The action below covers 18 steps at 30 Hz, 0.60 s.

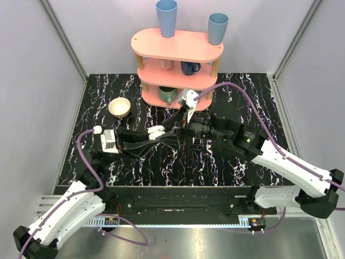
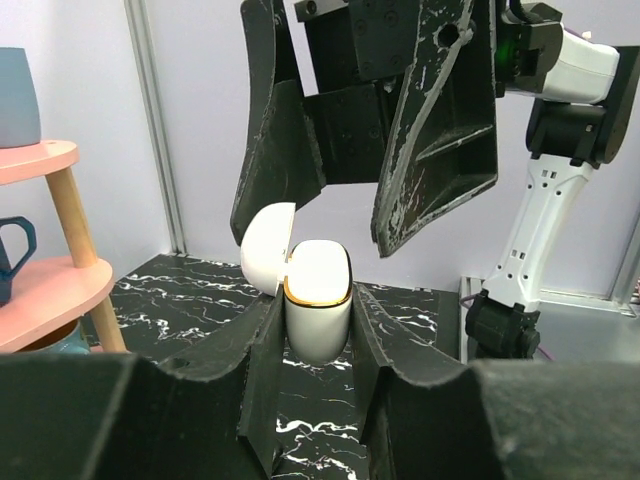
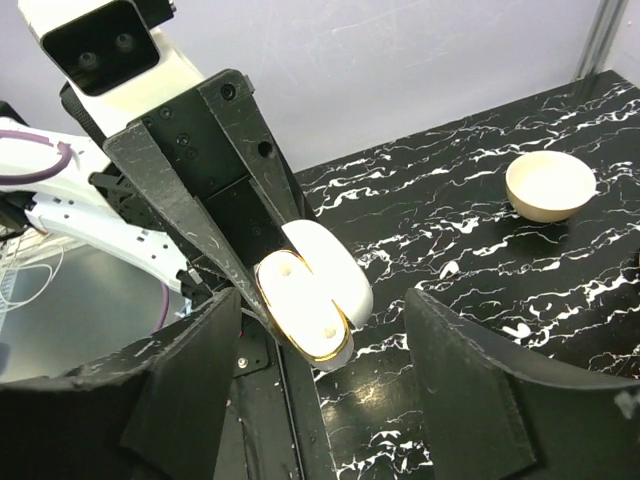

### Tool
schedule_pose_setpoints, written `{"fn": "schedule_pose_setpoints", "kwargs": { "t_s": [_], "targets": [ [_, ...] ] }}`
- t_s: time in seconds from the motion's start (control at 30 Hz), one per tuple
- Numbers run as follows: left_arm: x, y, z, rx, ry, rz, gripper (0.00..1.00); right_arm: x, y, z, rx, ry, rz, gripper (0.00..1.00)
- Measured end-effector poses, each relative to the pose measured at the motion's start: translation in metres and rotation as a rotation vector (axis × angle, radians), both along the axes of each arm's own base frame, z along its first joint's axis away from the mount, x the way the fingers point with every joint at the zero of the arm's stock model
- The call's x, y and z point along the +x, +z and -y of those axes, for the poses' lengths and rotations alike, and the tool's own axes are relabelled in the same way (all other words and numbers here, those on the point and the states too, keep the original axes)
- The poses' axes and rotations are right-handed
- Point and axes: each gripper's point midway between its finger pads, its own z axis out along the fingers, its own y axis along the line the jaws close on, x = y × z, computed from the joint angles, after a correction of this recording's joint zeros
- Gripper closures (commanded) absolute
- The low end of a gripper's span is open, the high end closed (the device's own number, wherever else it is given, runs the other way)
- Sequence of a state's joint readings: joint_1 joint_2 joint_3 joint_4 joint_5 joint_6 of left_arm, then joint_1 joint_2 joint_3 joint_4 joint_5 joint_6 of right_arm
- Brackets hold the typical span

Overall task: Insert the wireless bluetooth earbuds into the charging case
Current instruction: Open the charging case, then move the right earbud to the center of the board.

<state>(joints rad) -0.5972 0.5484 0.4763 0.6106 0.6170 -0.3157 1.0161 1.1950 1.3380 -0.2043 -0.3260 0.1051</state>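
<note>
The charging case (image 2: 318,300) is white with a gold rim. Its lid (image 2: 268,245) is flipped open. My left gripper (image 2: 318,335) is shut on the case body and holds it upright above the black marble mat. In the right wrist view the case (image 3: 305,300) shows two empty sockets. My right gripper (image 3: 335,400) is open wide and empty, facing the case from just beyond it, and its fingers (image 2: 435,150) hang over the case. In the top view both grippers meet mid-table, left (image 1: 157,132) and right (image 1: 180,125). I cannot pick out the earbuds with certainty. A small white piece (image 3: 450,268) lies on the mat.
A round cream bowl (image 1: 119,107) sits at the back left of the mat and shows in the right wrist view (image 3: 550,186). A pink three-tier shelf (image 1: 178,59) with blue cups and mugs stands at the back centre. Grey walls enclose the table.
</note>
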Motion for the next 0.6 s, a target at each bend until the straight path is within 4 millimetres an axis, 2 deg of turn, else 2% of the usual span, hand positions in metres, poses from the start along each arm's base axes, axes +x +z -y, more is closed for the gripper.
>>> {"fn": "schedule_pose_setpoints", "kwargs": {
  "t_s": [0.2,0.37,0.47,0.6],
  "targets": [
    [0.004,0.001,-0.003,-0.006,0.033,0.003,1.0,0.005,0.013,0.009,0.045,-0.057,0.024,0.21],
    [0.01,0.002,-0.01,-0.011,0.099,0.006,1.0,0.019,0.019,0.023,0.095,-0.172,0.033,0.19],
    [0.012,0.004,-0.02,-0.013,0.162,0.028,1.0,0.032,0.02,0.041,0.14,-0.298,0.029,0.19],
    [0.014,0.006,-0.034,-0.01,0.249,0.063,1.0,0.071,0.025,0.079,0.208,-0.574,-0.037,0.21]
  ]
}}
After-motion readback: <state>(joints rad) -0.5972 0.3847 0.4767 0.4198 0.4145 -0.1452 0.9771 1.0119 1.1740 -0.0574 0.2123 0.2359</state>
